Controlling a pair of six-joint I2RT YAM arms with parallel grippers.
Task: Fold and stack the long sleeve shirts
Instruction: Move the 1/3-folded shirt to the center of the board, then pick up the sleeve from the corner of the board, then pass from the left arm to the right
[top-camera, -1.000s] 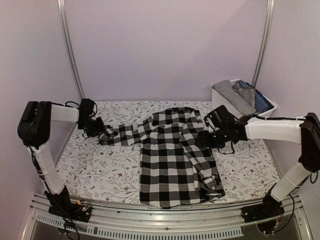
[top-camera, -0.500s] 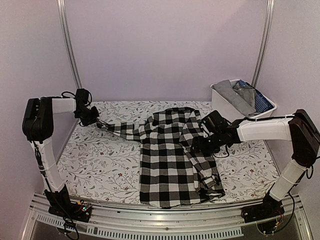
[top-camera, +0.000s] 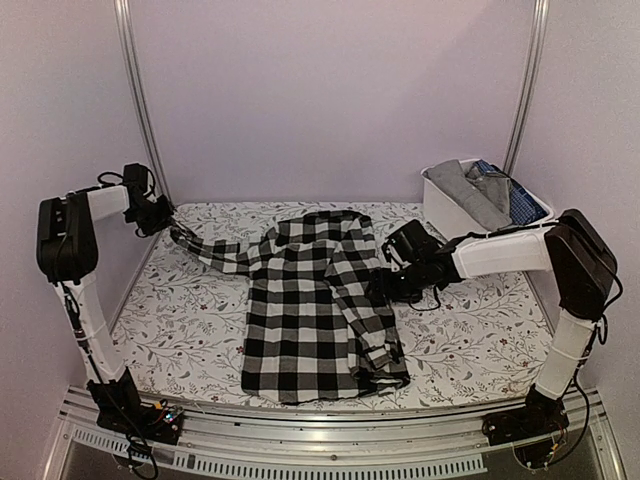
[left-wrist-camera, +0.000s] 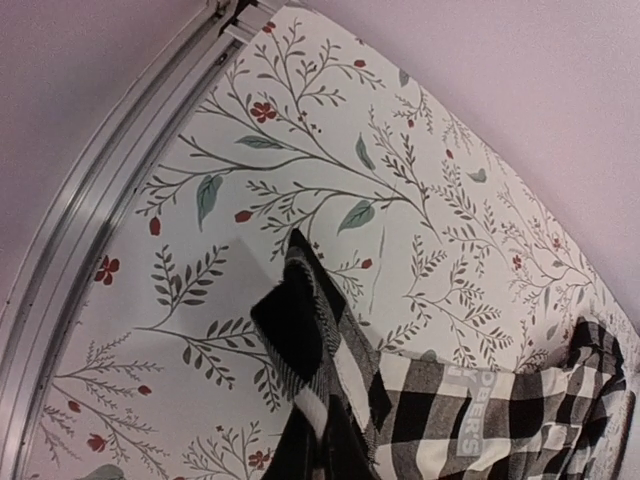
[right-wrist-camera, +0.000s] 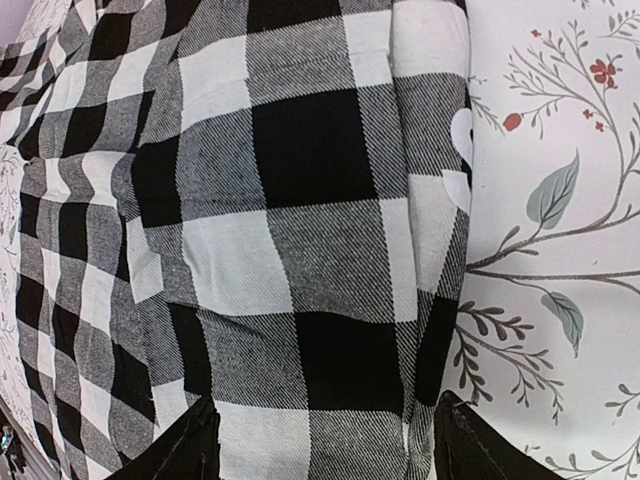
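Observation:
The black-and-white check shirt (top-camera: 315, 305) lies spread on the floral table cover, its right sleeve folded down along the body. My left gripper (top-camera: 163, 220) is shut on the cuff of the left sleeve (top-camera: 215, 250) and holds it stretched out toward the far left corner. In the left wrist view the cuff (left-wrist-camera: 300, 320) sticks up from the gripper (left-wrist-camera: 322, 455). My right gripper (top-camera: 385, 285) is open over the shirt's right edge. In the right wrist view its fingertips (right-wrist-camera: 190, 445) straddle the check cloth (right-wrist-camera: 320, 290), which fills the gap of the gripper (right-wrist-camera: 325, 445).
A white bin (top-camera: 440, 215) at the back right holds a grey shirt (top-camera: 468, 190) and a dark blue patterned one (top-camera: 522, 203). A metal rail (left-wrist-camera: 90, 260) runs along the table's left edge, close to my left gripper.
My left gripper has moved back and to the left, pulling the sleeve out straight. The whole shirt has slid left, and my right gripper has moved left with it.

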